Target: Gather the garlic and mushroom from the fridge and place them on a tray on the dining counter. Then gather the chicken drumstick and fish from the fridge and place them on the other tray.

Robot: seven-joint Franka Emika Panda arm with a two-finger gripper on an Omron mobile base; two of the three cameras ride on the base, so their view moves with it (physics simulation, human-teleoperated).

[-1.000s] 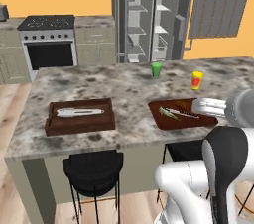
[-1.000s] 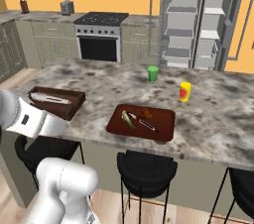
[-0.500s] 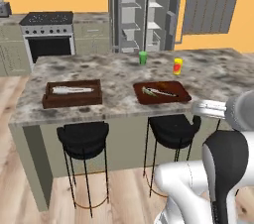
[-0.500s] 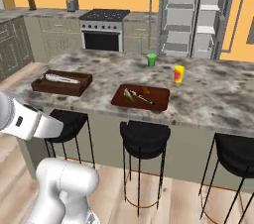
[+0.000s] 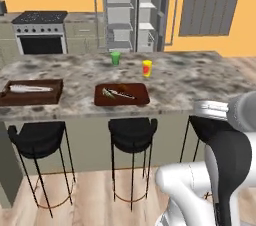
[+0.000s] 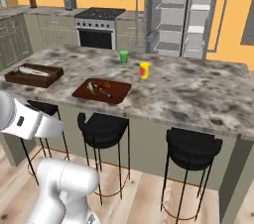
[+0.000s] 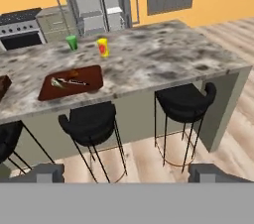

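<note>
On mottled marble dining counter (image 5: 190, 77), flat reddish wooden tray (image 5: 140, 99).

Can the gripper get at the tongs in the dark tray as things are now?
Probably not yet. The open gripper sits well back from the dining counter, with stools between, and the tongs lie far off in the other tray.

Marble worktop (image 5: 190, 77) with black stools along its near edge. Flat reddish-brown tray (image 5: 122, 95) lying near the near edge, carrying small items too small to identify. Deep dark-brown tray (image 5: 31, 93) toward the left end of the worktop, well apart from the first, with slender pale tongs (image 5: 27, 88) lying lengthwise inside. Grey fridge (image 5: 135, 12) behind, doors open, white shelves exposed.
</note>
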